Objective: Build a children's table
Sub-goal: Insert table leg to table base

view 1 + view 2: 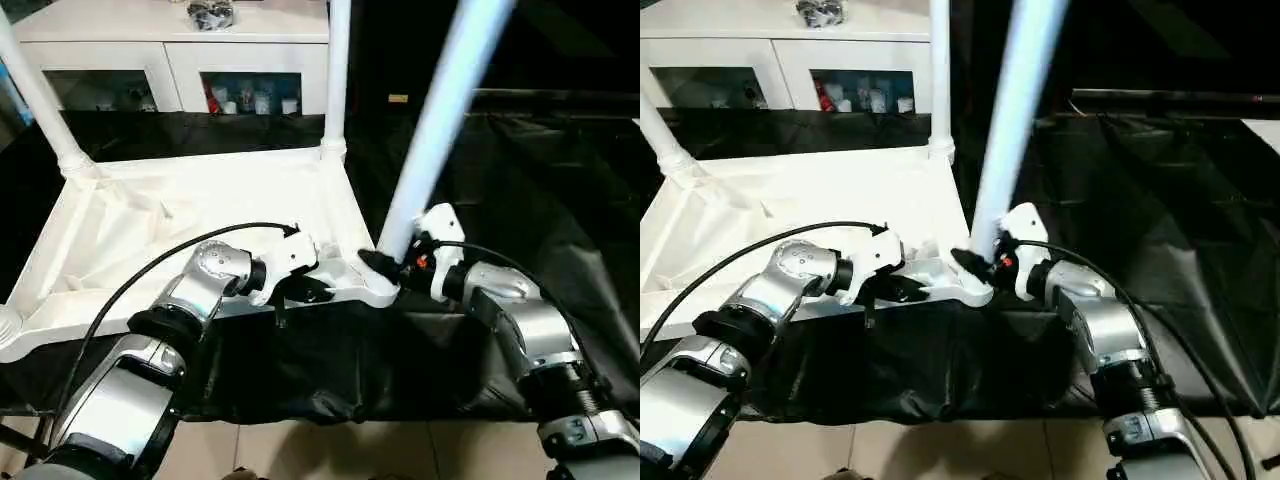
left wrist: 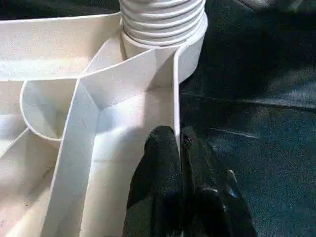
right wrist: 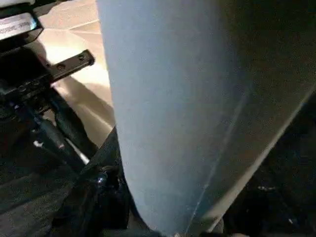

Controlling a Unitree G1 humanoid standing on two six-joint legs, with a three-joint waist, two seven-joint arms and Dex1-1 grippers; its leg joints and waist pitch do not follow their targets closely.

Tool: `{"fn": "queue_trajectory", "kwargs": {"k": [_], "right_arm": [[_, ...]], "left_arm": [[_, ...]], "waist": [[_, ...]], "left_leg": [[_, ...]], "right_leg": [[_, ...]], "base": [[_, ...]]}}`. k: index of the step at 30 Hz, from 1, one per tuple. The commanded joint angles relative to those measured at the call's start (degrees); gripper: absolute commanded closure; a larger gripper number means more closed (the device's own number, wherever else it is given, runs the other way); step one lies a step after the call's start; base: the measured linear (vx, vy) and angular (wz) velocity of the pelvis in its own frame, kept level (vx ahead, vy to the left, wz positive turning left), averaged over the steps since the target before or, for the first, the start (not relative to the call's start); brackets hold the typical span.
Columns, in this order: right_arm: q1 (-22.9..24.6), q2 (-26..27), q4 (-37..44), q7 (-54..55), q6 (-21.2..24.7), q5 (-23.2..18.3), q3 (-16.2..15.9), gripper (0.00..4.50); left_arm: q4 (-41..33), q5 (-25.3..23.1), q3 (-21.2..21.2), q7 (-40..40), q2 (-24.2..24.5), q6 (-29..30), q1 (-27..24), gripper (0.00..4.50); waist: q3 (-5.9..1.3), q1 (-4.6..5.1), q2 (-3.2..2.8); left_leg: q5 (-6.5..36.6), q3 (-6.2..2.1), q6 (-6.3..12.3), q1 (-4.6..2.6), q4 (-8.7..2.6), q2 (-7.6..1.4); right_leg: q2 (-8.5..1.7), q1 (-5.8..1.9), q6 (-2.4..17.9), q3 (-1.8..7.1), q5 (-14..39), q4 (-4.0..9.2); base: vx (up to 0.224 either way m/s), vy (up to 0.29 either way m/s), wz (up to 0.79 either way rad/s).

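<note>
- The white plastic rectangular tabletop (image 1: pixel 180 230) lies ribbed underside up on the black-draped worktop (image 1: pixel 560 180).
- Left claw (image 2: pixel 180 148) is clenched on the tabletop's near rim.
- Right claw (image 1: pixel 385 265), at three o'clock of the left, apparently grips the tilted long white tubular leg (image 1: pixel 435 130) at the near corner socket.

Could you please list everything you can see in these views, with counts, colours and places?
tabletop: one, white, upside down on the black cloth, ribbed underside up.
legs: three in view, white, standing in corner sockets; far left, far right, near right, leaning.
black cloth: one, under the tabletop.
cabinet: one, white, glass doors, behind.
small objects: several, mixed colours, inside the cabinet.
left pincer: black, shut on the tabletop's near rim.
right pincer: black, around the near right leg's base.
</note>
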State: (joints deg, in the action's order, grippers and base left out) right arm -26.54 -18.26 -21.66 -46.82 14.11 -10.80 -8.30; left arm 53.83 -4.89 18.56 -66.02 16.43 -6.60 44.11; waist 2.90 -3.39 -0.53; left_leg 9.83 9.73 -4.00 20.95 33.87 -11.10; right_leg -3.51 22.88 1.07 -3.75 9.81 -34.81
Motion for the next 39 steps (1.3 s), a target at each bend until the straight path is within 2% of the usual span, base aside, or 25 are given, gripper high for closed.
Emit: {"fn": "queue_trajectory", "kwargs": {"k": [1, 6, 7, 11, 14, 18, 20, 22, 23, 24, 25, 26, 27, 28, 29, 30, 31, 32, 33, 34, 35, 36, 37, 38, 39], "right_arm": [[3.60, 0.06, -3.76, -4.32, 0.65, 1.76, -5.26, 2.61], [4.86, 0.14, -3.37, -6.75, -1.57, 0.83, -5.57, 2.61], [5.60, -0.26, -2.85, -9.18, -2.40, 0.70, -6.16, 2.61], [5.90, -0.61, -2.53, -12.42, -3.54, 0.29, -6.76, 2.61], [5.60, -0.77, -2.58, -14.54, -3.71, 0.06, -7.27, 2.61], [4.67, -0.29, -4.15, -13.73, -4.29, 0.93, -7.10, 2.61], [3.46, 0.80, -6.69, -10.60, -5.16, 2.16, -6.08, 2.61], [0.82, 2.87, -11.77, -2.91, -6.18, 3.88, -3.56, 2.61], [0.48, 3.07, -12.39, -1.92, -6.30, 4.00, -3.26, 2.61], [-0.67, 3.74, -14.49, 1.39, -6.69, 4.40, -2.26, 2.61], [-2.70, 4.96, -18.13, 7.08, -6.99, 4.59, -0.21, 2.61], [-2.73, 4.97, -18.17, 7.15, -6.99, 4.59, -0.18, 2.61], [-3.08, 5.18, -18.83, 8.15, -7.02, 4.59, 0.23, 2.61], [-4.02, 5.88, -20.37, 10.77, -7.06, 4.51, 1.04, 2.61], [-5.14, 6.93, -22.21, 13.69, -6.56, 4.14, 2.02, 2.61], [-5.14, 6.93, -22.21, 13.69, -6.56, 4.14, 2.02, 2.61], [-5.96, 7.69, -23.80, 16.02, -6.46, 4.12, 2.52, 2.61], [-6.77, 8.66, -25.43, 17.77, -6.21, 3.84, 3.09, 2.61], [-7.64, 9.89, -27.23, 19.03, -5.99, 3.55, 3.79, 2.61], [-7.89, 10.39, -27.72, 19.19, -5.77, 3.36, 4.04, 2.61], [-8.30, 11.00, -28.58, 19.30, -6.01, 3.44, 4.00, 2.61], [-8.59, 11.39, -29.19, 19.39, -6.22, 3.53, 3.94, 2.61], [-8.59, 11.39, -29.19, 19.39, -6.22, 3.53, 3.94, 2.61], [-8.92, 11.95, -29.79, 19.45, -6.24, 3.31, 4.12, 2.61], [-9.23, 12.50, -30.26, 19.72, -6.31, 3.11, 4.30, 2.61]], "left_arm": [[0.80, -1.31, 0.61, -0.48, 1.17, -1.70, 0.89, 4.50], [1.09, -0.07, 0.39, -5.10, 1.78, -5.40, 1.15, 4.50], [1.01, 0.72, 0.43, -8.92, 2.42, -7.14, 1.02, 4.50], [1.53, 1.02, 0.94, -13.70, 3.43, -8.03, 1.26, 4.50], [2.45, 0.34, 1.29, -14.64, 3.92, -8.31, 1.71, 4.50], [4.11, -0.33, 0.36, -11.51, 3.69, -7.49, 2.62, 4.50], [4.78, -0.99, -0.12, -8.28, 3.30, -6.12, 3.12, 4.50], [5.46, -1.38, -1.25, -3.23, 2.43, -3.24, 3.93, 4.50], [5.39, -1.16, -1.51, -2.88, 2.24, -2.71, 3.99, 4.50], [5.17, -0.43, -2.38, -1.68, 1.61, -0.94, 4.21, 4.50], [4.49, 0.71, -3.84, 0.94, 0.37, 2.02, 4.60, 4.50], [4.48, 0.72, -3.86, 0.98, 0.35, 2.05, 4.60, 4.50], [4.37, 0.93, -4.13, 1.48, 0.09, 2.56, 4.69, 4.50], [3.64, 1.02, -4.49, 3.39, -0.82, 4.17, 4.79, 4.50], [2.42, 1.29, -5.04, 6.06, -2.25, 6.69, 4.81, 4.50], [2.42, 1.29, -5.04, 6.06, -2.25, 6.69, 4.81, 4.50], [1.45, 1.49, -5.41, 8.12, -3.49, 8.60, 4.74, 4.50], [0.43, 1.69, -5.72, 9.97, -4.89, 10.31, 4.61, 4.50], [-0.55, 1.74, -5.74, 11.24, -6.39, 11.55, 4.32, 4.50], [-0.85, 1.73, -5.63, 11.37, -6.90, 11.74, 4.16, 4.50], [-1.17, 1.18, -5.26, 11.71, -7.31, 11.78, 3.93, 4.50], [-1.41, 0.78, -4.99, 11.97, -7.56, 11.83, 3.77, 4.50], [-1.41, 0.78, -4.99, 11.97, -7.56, 11.83, 3.77, 4.50], [-1.58, 0.13, -4.49, 12.20, -7.68, 11.43, 3.53, 4.50], [-1.84, -0.39, -4.04, 12.28, -7.74, 11.41, 3.32, 4.50]], "waist": [[-3.63, -0.21, -0.12], [-3.45, -0.26, -0.40], [-3.34, -0.27, -0.37], [-3.43, -0.41, -0.31], [-3.31, -0.40, -0.40], [-3.26, -0.40, -0.41], [-2.95, -0.22, -0.09], [-2.37, 0.14, -0.05], [-2.18, 0.63, -0.01], [-2.18, 0.83, 0.18], [-2.27, 1.10, 0.17], [-2.32, 1.75, -0.54], [-2.29, 2.10, -0.84], [-2.37, 2.77, -1.23], [-2.44, 3.09, -1.78], [-1.93, 2.88, -2.16], [-1.90, 2.86, -1.81], [-1.82, 2.86, -1.32], [-1.57, 3.07, -0.33], [-1.35, 3.35, -0.42], [-1.04, 4.03, -1.41], [-0.88, 4.16, -2.40], [-1.23, 1.39, -4.18], [-2.17, 1.91, -1.56], [-2.39, 1.38, -0.01]], "left_leg": [[15.40, -0.51, 1.72, -0.56, -3.87, -1.78], [17.81, -0.66, 1.42, -0.73, -4.11, -1.79], [18.75, -0.72, 1.34, -0.76, -4.23, -1.87], [19.22, -0.71, 1.31, -0.82, -4.33, -2.10], [20.08, -0.71, 1.09, -0.90, -4.40, -2.12], [20.80, -0.76, 0.60, -0.99, -4.44, -2.10], [21.99, -0.80, 0.30, -1.18, -4.40, -1.96], [24.68, -0.98, -0.28, -1.85, -4.12, -1.57], [26.21, -1.28, -0.80, -2.41, -3.71, -1.14], [26.59, -1.51, -0.84, -2.67, -3.45, -0.99], [26.72, -1.70, -1.05, -2.52, -3.59, -1.11], [28.69, -2.19, -1.19, -2.27, -4.10, -1.45], [30.70, -2.46, -1.00, -2.28, -4.40, -1.71], [34.83, -3.19, -0.98, -1.81, -5.42, -2.62], [38.94, -3.95, -1.44, -1.24, -6.60, -3.52], [44.36, -3.80, -2.22, -1.97, -7.73, -4.15], [45.71, -3.54, -2.47, -2.41, -7.81, -4.08], [44.31, -2.71, -2.52, -3.51, -6.56, -2.89], [38.86, -2.02, -1.61, -5.04, -3.93, -1.18], [36.27, -1.66, -1.01, -5.75, -2.68, -0.54], [36.27, -2.06, -0.42, -5.22, -2.66, -1.07], [40.80, -2.79, -0.59, -3.74, -4.74, -2.71], [51.43, -2.53, -3.06, 2.62, -11.21, -4.93], [49.12, -1.55, -1.63, -2.31, -11.46, -4.21], [44.18, -1.63, -3.04, -5.24, -7.75, -2.11]], "right_leg": [[-4.49, -2.91, 10.95, 2.58, 17.56, 5.18], [-4.52, -2.85, 10.45, 2.51, 20.40, 5.48], [-4.49, -2.74, 10.55, 2.46, 21.25, 5.63], [-4.62, -2.70, 11.03, 2.58, 20.69, 5.42], [-4.57, -2.61, 11.49, 2.54, 21.17, 5.38], [-4.64, -2.54, 11.53, 2.57, 21.98, 5.42], [-4.82, -2.21, 10.62, 2.47, 26.14, 5.84], [-4.97, -1.54, 8.17, 2.05, 34.84, 6.79], [-5.04, -1.19, 5.59, 1.31, 41.29, 7.84], [-5.26, -1.17, 3.58, 0.62, 44.51, 8.48], [-5.34, -1.41, 3.21, 0.24, 44.54, 8.54], [-5.07, -1.98, 3.00, -0.88, 42.40, 8.80], [-4.87, -2.31, 2.83, -1.70, 40.50, 8.98], [-5.01, -3.56, 2.90, -2.72, 35.28, 8.59], [-5.05, -4.59, 4.08, -2.81, 28.85, 7.18], [-4.56, -4.14, 5.70, -2.75, 24.80, 6.21], [-4.45, -3.81, 6.18, -2.62, 24.03, 6.04], [-5.19, -2.66, 6.34, -2.55, 28.11, 7.58], [-6.21, -1.22, 3.98, -4.24, 38.19, 10.60], [-6.27, -0.94, 1.96, -5.84, 42.25, 12.50], [-5.85, -2.37, -1.59, -8.50, 43.15, 13.34], [-5.02, -4.21, -1.94, -9.13, 38.68, 11.23], [-3.11, -8.85, 2.90, -5.09, 15.63, -2.76], [-2.67, -5.05, 3.34, -1.62, 11.26, -2.50], [-5.03, -2.02, 4.65, -0.28, 21.77, 2.38]], "base": [[0.000, 0.000, 0.00], [0.000, 0.000, 0.00], [0.000, 0.000, 0.00], [0.000, 0.000, 0.00], [0.000, 0.000, 0.00], [0.000, 0.000, 0.00], [0.000, 0.000, 0.00], [0.000, 0.000, 0.00], [0.000, 0.000, 0.00], [-0.055, 0.011, -0.11], [-0.055, 0.011, -0.11], [-0.057, 0.037, -0.16], [-0.042, 0.067, -0.21], [-0.042, 0.067, -0.21], [-0.020, 0.070, -0.20], [0.000, 0.000, 0.00], [0.000, 0.000, 0.00], [0.000, 0.000, 0.00], [0.000, 0.000, 0.00], [0.000, 0.000, 0.00], [0.000, 0.000, 0.00], [0.020, 0.052, -0.16], [0.020, 0.052, -0.16], [0.064, 0.005, 0.02], [0.103, -0.079, 0.02]]}}
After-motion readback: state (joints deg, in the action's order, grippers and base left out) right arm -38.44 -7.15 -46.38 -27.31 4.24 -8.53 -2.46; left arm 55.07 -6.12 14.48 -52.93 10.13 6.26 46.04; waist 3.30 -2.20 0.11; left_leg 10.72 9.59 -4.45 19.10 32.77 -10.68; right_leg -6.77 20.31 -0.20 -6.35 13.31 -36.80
